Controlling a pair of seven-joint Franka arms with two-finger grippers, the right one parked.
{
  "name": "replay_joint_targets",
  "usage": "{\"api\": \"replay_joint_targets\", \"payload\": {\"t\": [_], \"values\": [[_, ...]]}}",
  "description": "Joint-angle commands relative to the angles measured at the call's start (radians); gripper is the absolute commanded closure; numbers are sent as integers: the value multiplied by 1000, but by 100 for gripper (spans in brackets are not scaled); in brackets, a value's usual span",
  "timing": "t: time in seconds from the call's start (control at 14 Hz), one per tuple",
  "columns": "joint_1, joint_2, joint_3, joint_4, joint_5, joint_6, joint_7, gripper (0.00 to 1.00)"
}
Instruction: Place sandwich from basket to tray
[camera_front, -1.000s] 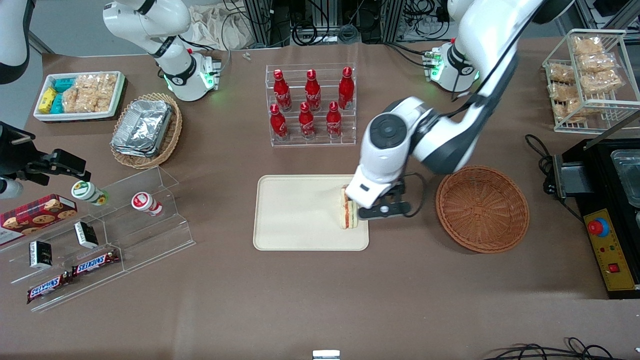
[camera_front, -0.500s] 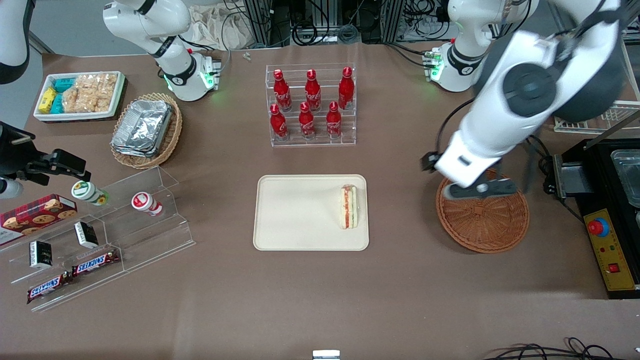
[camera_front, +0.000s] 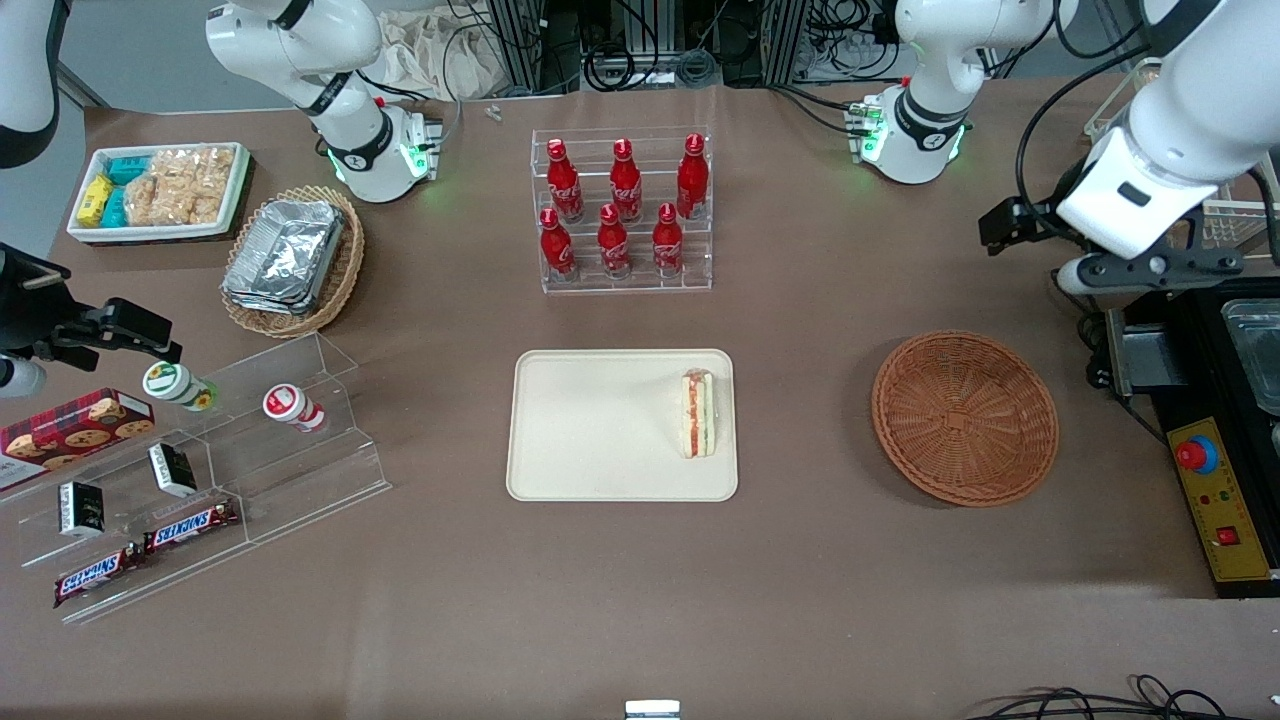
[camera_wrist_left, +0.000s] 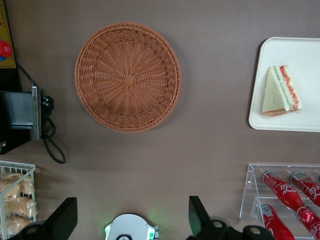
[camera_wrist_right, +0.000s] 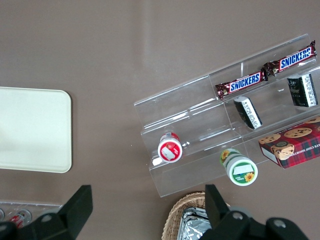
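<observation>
The sandwich (camera_front: 697, 413) (camera_wrist_left: 280, 92), a white wedge with red and green filling, lies on the cream tray (camera_front: 590, 430) (camera_wrist_left: 300, 55) near the tray edge that faces the basket. The reddish-brown wicker basket (camera_front: 965, 417) (camera_wrist_left: 127, 77) holds nothing and sits beside the tray toward the working arm's end. My gripper (camera_front: 1150, 272) (camera_wrist_left: 132, 216) hangs high above the table, farther from the front camera than the basket. It is open, its fingers spread wide with nothing between them.
A clear rack of red cola bottles (camera_front: 622, 210) stands farther back than the tray. A wire rack of snack bags (camera_front: 1170, 150) and a black machine with a red button (camera_front: 1220, 480) sit at the working arm's end. An acrylic snack stand (camera_front: 200, 470) and a foil-filled tan basket (camera_front: 295, 260) lie toward the parked arm's end.
My gripper left the sandwich on the tray, passed over the basket and rose toward the working arm's end. The sandwich has stayed where it was.
</observation>
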Motion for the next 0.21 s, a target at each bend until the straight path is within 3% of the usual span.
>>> {"api": "replay_joint_targets", "payload": {"t": [0.0, 0.14], "values": [[-24, -14, 18, -31, -13, 9, 10, 0], [-25, 2, 16, -19, -13, 5, 13, 0]]}}
